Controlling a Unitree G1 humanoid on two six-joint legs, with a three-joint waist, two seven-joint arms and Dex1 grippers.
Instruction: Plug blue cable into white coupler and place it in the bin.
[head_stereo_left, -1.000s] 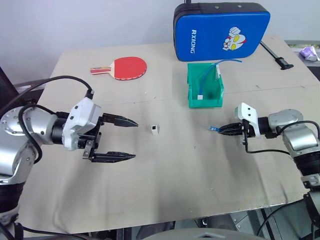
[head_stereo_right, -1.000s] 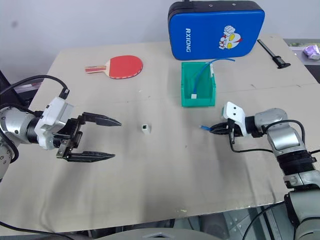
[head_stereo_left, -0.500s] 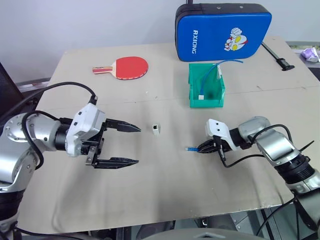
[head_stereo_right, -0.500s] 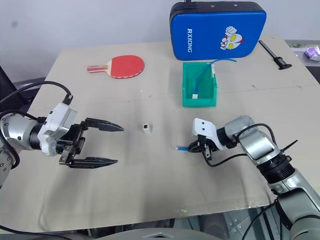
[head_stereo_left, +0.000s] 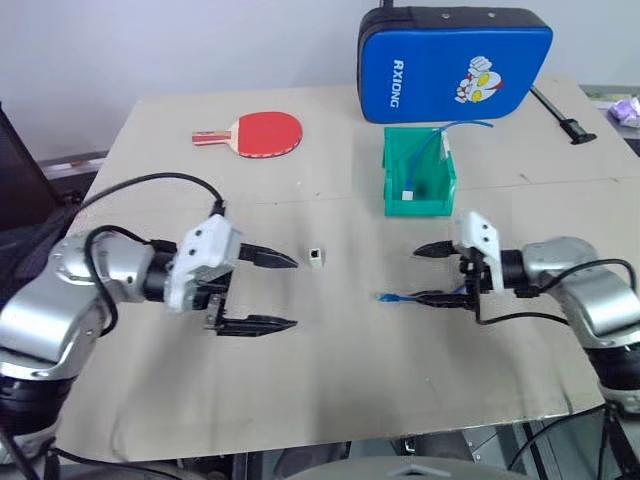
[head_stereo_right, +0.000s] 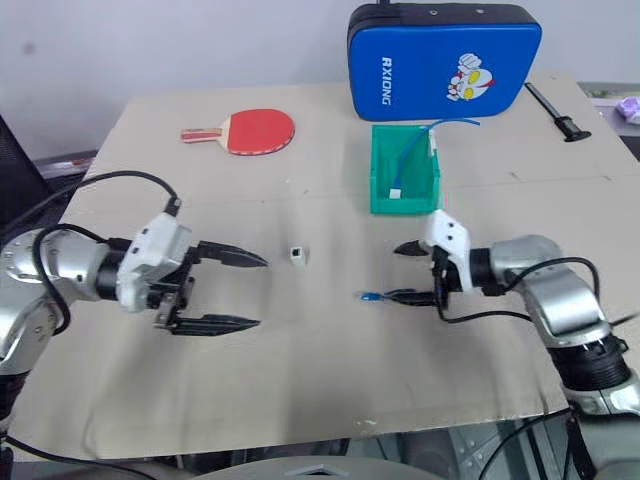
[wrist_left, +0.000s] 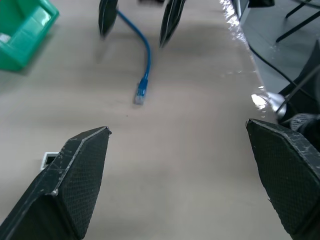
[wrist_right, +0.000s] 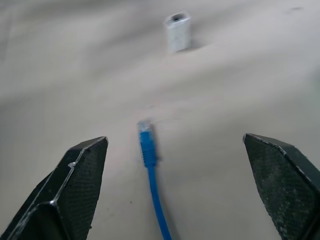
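Note:
The blue cable (head_stereo_left: 402, 297) lies loose on the table, its clear plug tip pointing toward the white coupler (head_stereo_left: 316, 256), a hand's width away. My right gripper (head_stereo_left: 417, 273) is open, with the cable's rear part running between its fingers (wrist_right: 76, 190) and touching neither. In the right wrist view the blue cable (wrist_right: 150, 165) points at the white coupler (wrist_right: 178, 31). My left gripper (head_stereo_left: 296, 292) is open and holds nothing, just left of the coupler. The left wrist view shows the blue cable (wrist_left: 145, 65) and the white coupler (wrist_left: 48, 159). The green bin (head_stereo_left: 418, 185) stands farther back.
A longer blue cable with a white end block (head_stereo_left: 428, 155) sits in the bin. Behind the bin leans a blue RXIONG case (head_stereo_left: 455, 62). A red paddle (head_stereo_left: 262, 132) lies at the back left and a black tool (head_stereo_left: 560, 115) at the back right.
My right gripper carried the blue cable left toward the coupler, opened and let it go, then drew back a little. My left gripper shifted slightly right toward the coupler.

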